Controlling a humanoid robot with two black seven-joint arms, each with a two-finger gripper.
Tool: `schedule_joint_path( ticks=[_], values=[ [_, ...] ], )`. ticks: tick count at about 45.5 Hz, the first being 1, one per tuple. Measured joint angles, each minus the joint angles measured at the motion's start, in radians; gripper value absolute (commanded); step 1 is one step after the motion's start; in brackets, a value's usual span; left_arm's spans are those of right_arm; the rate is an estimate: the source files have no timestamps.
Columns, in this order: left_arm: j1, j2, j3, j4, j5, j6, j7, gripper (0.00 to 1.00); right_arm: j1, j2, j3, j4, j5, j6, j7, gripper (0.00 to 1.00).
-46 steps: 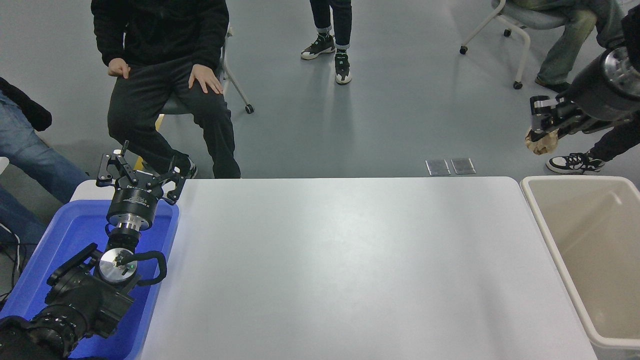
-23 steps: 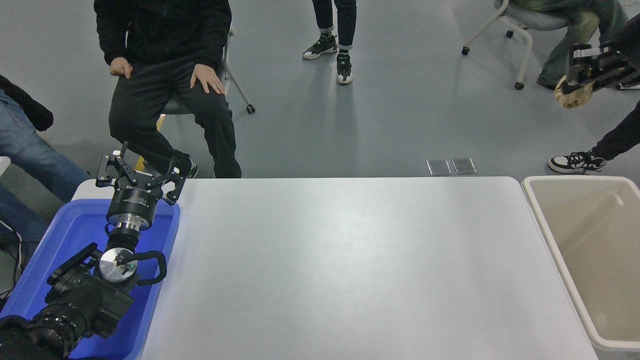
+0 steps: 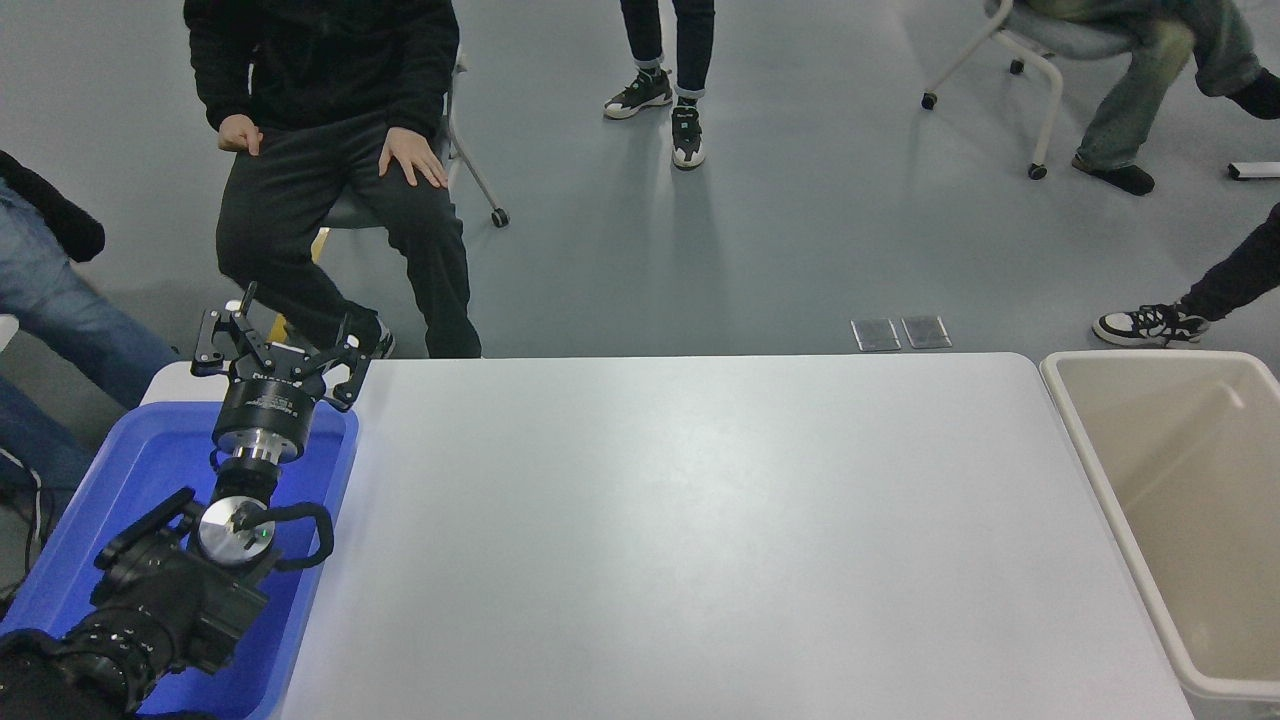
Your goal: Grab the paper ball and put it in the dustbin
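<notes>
left gripper parked over blue tray at table left edge, fingers spread, grasping nothing. dustbin beside table right edge. right gripper and paper ball out of view.

right pincer: gone from view, past upper right | paper ball: gone with it

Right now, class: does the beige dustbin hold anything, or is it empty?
Empty, as far as the picture shows. The dustbin shows only bare beige walls and floor, with no paper ball inside. Its right part is cut off by the picture edge.
</notes>
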State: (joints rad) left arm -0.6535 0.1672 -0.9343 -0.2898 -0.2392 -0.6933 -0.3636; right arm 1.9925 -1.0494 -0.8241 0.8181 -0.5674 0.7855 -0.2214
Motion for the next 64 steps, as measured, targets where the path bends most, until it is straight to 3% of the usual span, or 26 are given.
schedule_joint_path(
  ticks=[21, 30, 54, 64],
  values=[
    [0.000, 0.000, 0.000, 0.000, 0.000, 0.001, 0.000, 0.99, -0.502, -0.047, 0.352, -0.194, 0.017, -0.005, 0.004, 0.00],
    [0.000, 0.000, 0.000, 0.000, 0.000, 0.001, 0.000, 0.99, -0.711, -0.007, 0.456, -0.220, 0.061, -0.141, 0.007, 0.00],
    [0.000, 0.000, 0.000, 0.000, 0.000, 0.001, 0.000, 0.99, -1.110, 0.280, 0.596, -0.371, 0.165, -0.713, 0.011, 0.00],
    [0.000, 0.000, 0.000, 0.000, 0.000, 0.000, 0.000, 0.99, -1.213, 0.423, 0.656, -0.501, 0.172, -0.818, 0.012, 0.00]
  ],
)
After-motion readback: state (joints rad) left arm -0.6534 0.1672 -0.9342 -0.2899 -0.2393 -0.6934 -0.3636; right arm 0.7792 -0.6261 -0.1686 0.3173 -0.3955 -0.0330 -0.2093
